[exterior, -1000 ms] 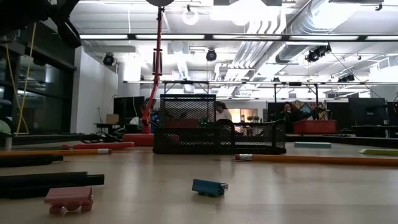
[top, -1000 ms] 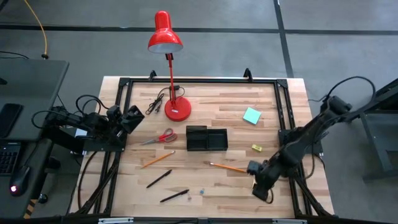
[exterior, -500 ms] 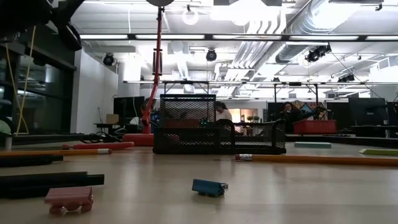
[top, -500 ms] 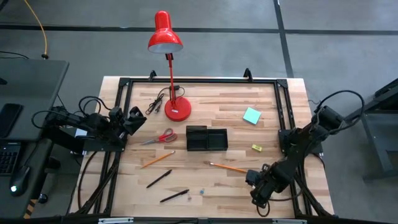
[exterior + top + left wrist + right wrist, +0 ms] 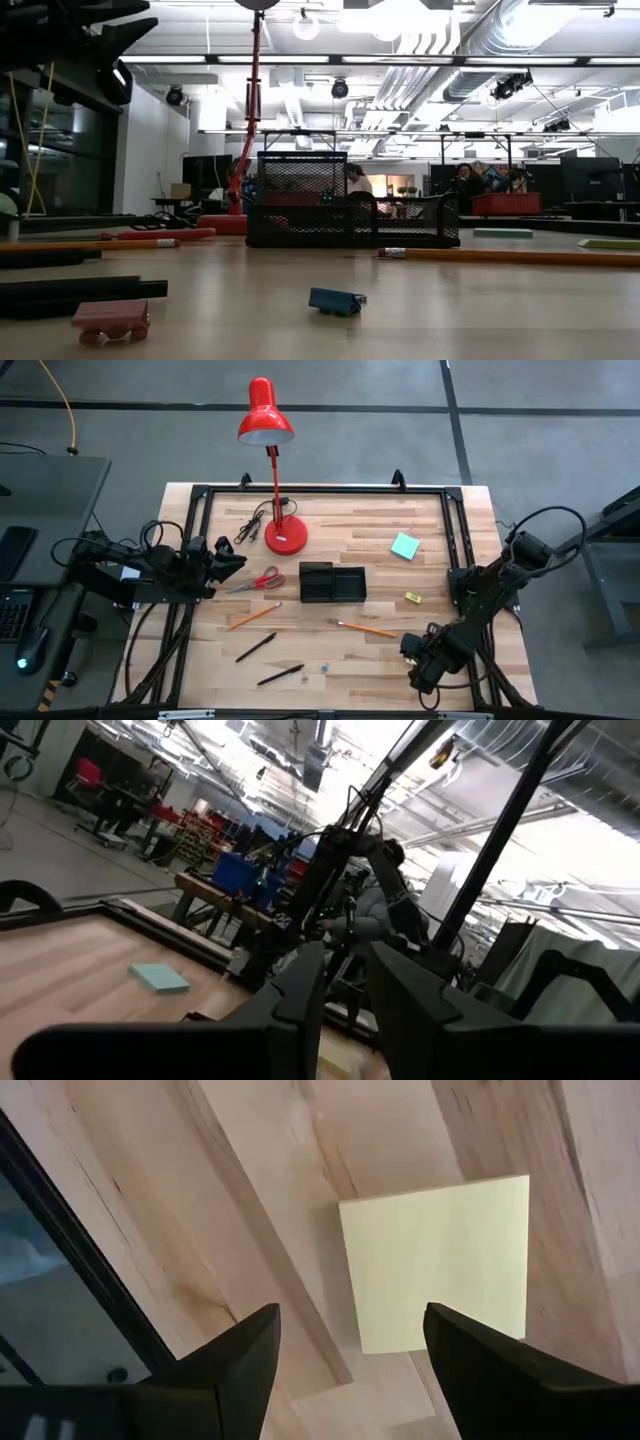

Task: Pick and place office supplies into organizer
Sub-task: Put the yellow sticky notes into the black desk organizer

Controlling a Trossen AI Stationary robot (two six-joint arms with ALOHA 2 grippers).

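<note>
Here the right tool (image 5: 350, 1370), open and empty, hovers over a pale yellow square pad (image 5: 435, 1260).

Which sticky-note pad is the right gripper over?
The pale yellow pad, lying right below the open right gripper near the table's front right edge. The teal pad lies far off, toward the back right.

Red lamp (image 5: 268, 420), black mesh organizer (image 5: 332, 582), teal pad (image 5: 404, 546), red-handled scissors (image 5: 256, 582).

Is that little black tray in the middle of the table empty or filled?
Empty. From above, both compartments of the black tray show only dark bottom, and the scissors, pencils and pens lie on the table around it.
</note>
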